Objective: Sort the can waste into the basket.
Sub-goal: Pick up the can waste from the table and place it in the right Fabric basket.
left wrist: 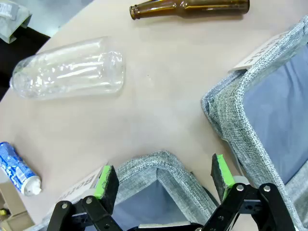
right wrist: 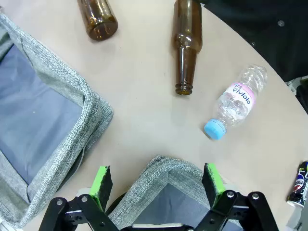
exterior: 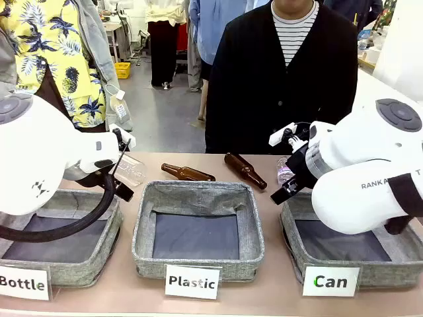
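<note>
Three grey woven baskets are set in a row on the table (exterior: 274,285), seen in the front view. The Bottle basket (exterior: 79,271) is at the left and the Plastic basket (exterior: 198,191) in the middle. The Can basket (exterior: 390,275) is at the right, partly covered by the right arm. Dark lining alone is seen inside each, so far as the floors show. Beyond the Plastic basket one brown glass bottle (exterior: 188,173) and a second brown bottle (exterior: 246,170) are laid on their sides, before a person (exterior: 284,79) in a black cardigan. In the left wrist view the left gripper (left wrist: 163,173) is held wide open with nothing between its green pads, above a corner of the Bottle basket. A clear plastic bottle (left wrist: 67,70) is seen lying beyond it. The blue can (left wrist: 17,168) is seen lying near the table's edge, well apart from every basket. In the right wrist view the right gripper (right wrist: 156,183) is likewise spread wide with nothing held, over a corner of the Can basket. A small water bottle (right wrist: 236,101) with a blue cap is seen on its side nearby. The black can (right wrist: 299,185) is cut by the picture's right edge, outside the basket.
</note>
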Action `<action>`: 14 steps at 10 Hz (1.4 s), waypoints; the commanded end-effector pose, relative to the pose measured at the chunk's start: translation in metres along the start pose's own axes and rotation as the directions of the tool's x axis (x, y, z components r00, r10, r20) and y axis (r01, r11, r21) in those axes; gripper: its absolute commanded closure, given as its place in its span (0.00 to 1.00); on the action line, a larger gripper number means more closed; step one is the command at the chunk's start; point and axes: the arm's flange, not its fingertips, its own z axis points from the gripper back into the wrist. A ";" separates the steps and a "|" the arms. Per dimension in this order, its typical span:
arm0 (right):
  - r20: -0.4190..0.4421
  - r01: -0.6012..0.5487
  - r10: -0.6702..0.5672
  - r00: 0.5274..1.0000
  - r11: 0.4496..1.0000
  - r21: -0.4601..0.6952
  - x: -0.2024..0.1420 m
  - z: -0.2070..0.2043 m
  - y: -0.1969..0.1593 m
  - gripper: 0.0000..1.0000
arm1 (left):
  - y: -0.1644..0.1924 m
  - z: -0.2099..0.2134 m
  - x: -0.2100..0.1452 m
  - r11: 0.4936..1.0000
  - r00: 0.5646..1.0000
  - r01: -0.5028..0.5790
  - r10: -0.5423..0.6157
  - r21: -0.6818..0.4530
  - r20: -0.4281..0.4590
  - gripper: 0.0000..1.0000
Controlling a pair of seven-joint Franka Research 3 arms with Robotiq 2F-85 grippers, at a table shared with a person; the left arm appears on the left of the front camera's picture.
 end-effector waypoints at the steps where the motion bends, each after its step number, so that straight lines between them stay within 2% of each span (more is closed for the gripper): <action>1: 0.000 0.000 0.000 1.000 1.000 0.000 0.000 0.000 0.000 0.00 | 0.000 0.000 0.000 1.000 1.000 0.000 0.000 0.000 0.000 0.00; 14: 0.000 0.000 0.000 1.000 1.000 0.000 0.000 0.000 0.000 0.00 | 0.000 0.000 0.000 1.000 1.000 0.000 0.000 0.000 0.000 0.00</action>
